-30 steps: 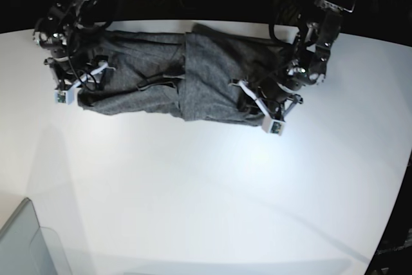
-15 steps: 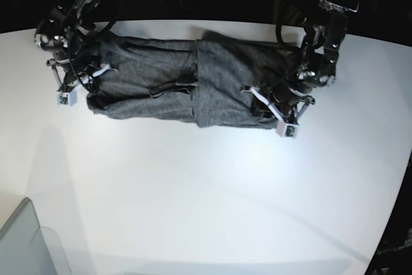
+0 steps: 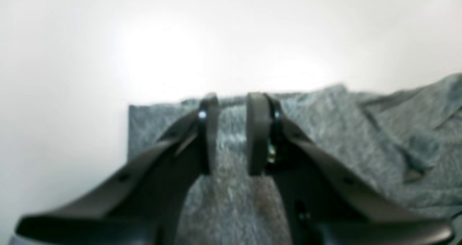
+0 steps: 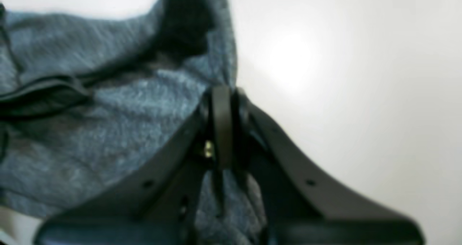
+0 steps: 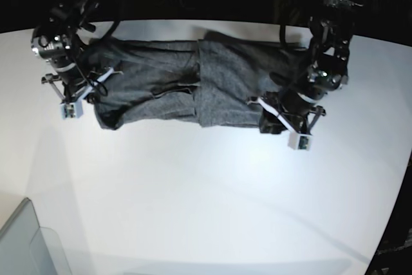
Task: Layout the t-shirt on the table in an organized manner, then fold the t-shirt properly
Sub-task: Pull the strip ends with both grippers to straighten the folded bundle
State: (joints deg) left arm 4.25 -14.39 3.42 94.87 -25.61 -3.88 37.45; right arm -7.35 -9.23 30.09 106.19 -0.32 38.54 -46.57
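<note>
Grey cloth, soft and wrinkly: the shirt (image 5: 193,91), lying as a long band near the far edge of the table (image 5: 206,204). Already folded in along its length, by the look of it. One thicker layer lapped over the middle. Not flat yet, with bumps and a dark crease across the half near the right gripper.

Right gripper (image 4: 223,93) at one end of the shirt, jaws pressed tight together, pinching the shirt's edge. Cloth bunched up just beside the fingers (image 4: 221,126).

Left gripper (image 3: 232,104) at the other end of the shirt, jaws a little apart, with nothing in the gap between them and the shirt lying below. No grip on the cloth, just hovering near the shirt's corner.

Only the end at the right gripper held, then. Probably partway through: side folds done, band not smooth. Still to do, most likely: pull the band straight, then fold one end over the other into a neat small pile. Corner of a bin (image 5: 26,243) well apart from the shirt.
</note>
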